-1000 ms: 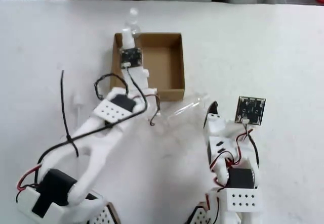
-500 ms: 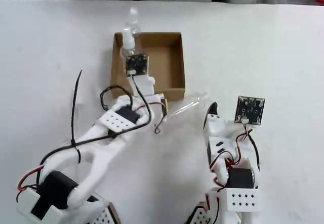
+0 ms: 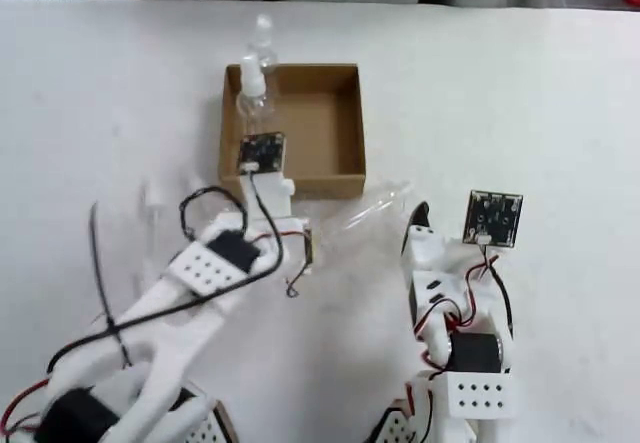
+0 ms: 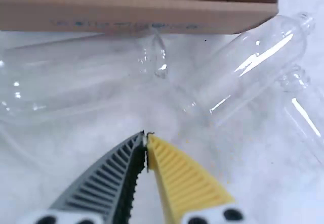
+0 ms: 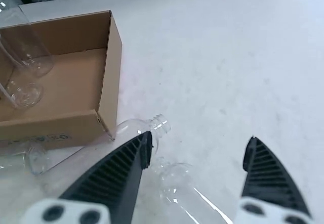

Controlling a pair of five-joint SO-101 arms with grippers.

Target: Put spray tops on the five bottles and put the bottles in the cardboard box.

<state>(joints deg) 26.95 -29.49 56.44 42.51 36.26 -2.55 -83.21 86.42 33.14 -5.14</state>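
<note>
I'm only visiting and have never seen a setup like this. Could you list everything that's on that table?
cardboard box: one, brown, open-topped, mid-table.
topped bottles: two, clear with white spray tops, in the box's far corner on the left arm's side.
lying bottles: three, clear, on the table by the box's near wall, one partly seen.
table: one, white.
left arm: one, white; grey and yellow jaws shut, over the lying bottles.
right arm: one, white; black jaws open, near a lying bottle.
</note>
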